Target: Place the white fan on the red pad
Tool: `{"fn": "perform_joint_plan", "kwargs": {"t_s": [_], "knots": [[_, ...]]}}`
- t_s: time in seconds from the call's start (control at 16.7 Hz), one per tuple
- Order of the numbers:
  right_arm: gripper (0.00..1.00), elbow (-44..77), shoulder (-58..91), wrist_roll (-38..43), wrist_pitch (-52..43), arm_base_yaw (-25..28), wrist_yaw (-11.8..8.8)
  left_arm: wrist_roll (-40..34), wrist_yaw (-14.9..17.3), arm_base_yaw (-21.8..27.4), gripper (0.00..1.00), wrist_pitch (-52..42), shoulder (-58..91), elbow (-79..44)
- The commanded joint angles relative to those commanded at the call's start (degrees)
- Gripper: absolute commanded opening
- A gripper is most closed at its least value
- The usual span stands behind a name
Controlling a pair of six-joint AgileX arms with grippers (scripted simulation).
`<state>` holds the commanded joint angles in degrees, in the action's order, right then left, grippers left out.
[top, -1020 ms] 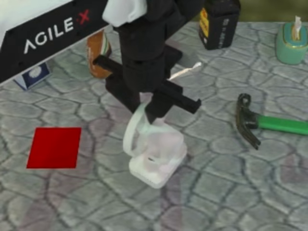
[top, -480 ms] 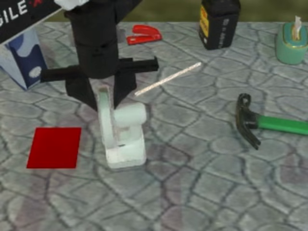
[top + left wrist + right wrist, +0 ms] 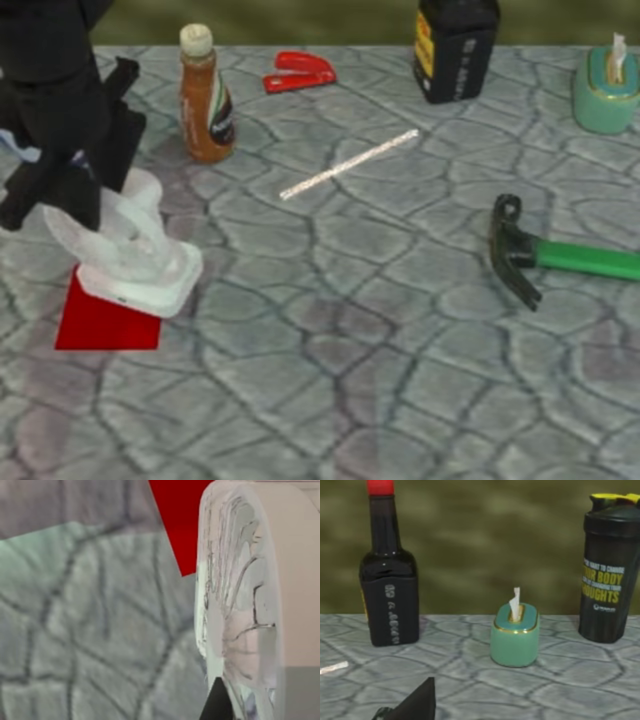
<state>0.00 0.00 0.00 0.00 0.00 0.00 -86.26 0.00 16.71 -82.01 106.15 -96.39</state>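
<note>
Worktop point(image 3: 400, 380): stone-patterned surface carrying the task items at its left side and unrelated clutter elsewhere.

Left arm: reaches in at the worktop's left edge. The left gripper point(image 3: 95, 190) sits over the white fan point(image 3: 130, 255), its dark fingers closed on the fan's ring guard, as judged from the top view. The left wrist view shows the guard edge-on at the right of the frame, with one dark fingertip point(image 3: 216, 702) against it.

White fan: tilted, base pointing toward the worktop's right and front, guard toward the left arm. Whether the base touches the surface or hangs just above it cannot be told.

Red pad point(image 3: 105, 322): flat on the worktop, partly covered by the fan's base. The base overlaps only the pad's rear portion and projects past its right edge; the front strip and left corner show bare.

Governing relation: the pad's centre lies toward the front and left of the fan's base. In my judgement, the fan wants shifting that way and righting before release, or the base would sit half off the pad.

Right arm: parked off the right side; only a dark part shows in the right wrist view.

Other items: brown sauce bottle point(image 3: 205, 95), green-handled hammer point(image 3: 560, 258), red stapler point(image 3: 298, 72), all well apart from the pad.
</note>
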Motion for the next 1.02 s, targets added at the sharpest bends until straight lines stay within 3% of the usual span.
{"fn": "perform_joint_plan", "kwargs": {"t_s": [0.18, 0.36, 0.72, 1.02], "knots": [[1.0, 0.0, 0.0, 0.0, 0.0, 0.0, 0.0, -9.9, 0.0, -3.99, 0.0, 0.83, -2.43, 2.82], [1.0, 0.0, 0.0, 0.0, 0.0, 0.0, 0.0, -14.24, 0.01, -5.97, 0.0, 1.31, -3.71, 4.25], [1.0, 0.0, 0.0, 0.0, 0.0, 0.0, 0.0, -14.26, 0.01, -5.8, 0.0, 1.48, -3.58, 4.38], [1.0, 0.0, 0.0, 0.0, 0.0, 0.0, 0.0, -14.26, 0.01, -6.27, 0.0, 8.38, -3.23, 10.71]]}}
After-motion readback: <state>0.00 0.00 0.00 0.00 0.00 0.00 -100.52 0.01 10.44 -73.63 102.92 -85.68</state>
